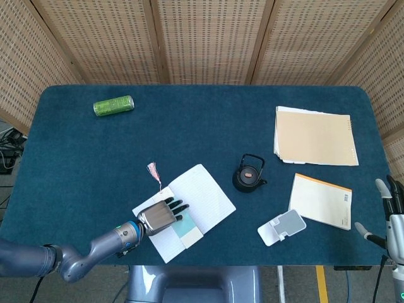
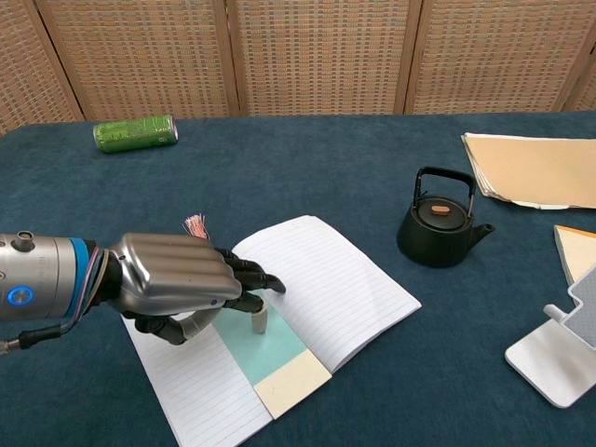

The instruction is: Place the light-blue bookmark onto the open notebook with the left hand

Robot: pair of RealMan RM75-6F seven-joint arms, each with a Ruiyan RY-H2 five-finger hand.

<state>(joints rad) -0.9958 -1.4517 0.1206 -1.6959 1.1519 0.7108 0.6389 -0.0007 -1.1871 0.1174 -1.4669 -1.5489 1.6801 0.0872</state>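
Paper-thin and limp, I judged the light-blue bookmark: it lay flat on the open notebook, tassel beyond the page's edge. My left hand pressed its middle against the page. Right hand hung apart, holding nothing.

Green can lies on its side, far left of the blue worktop. Black teapot stands upright mid-worktop. Tan folder stack at far right. Orange-edged notepad nearer, just beside the white phone stand. Wicker screen behind.
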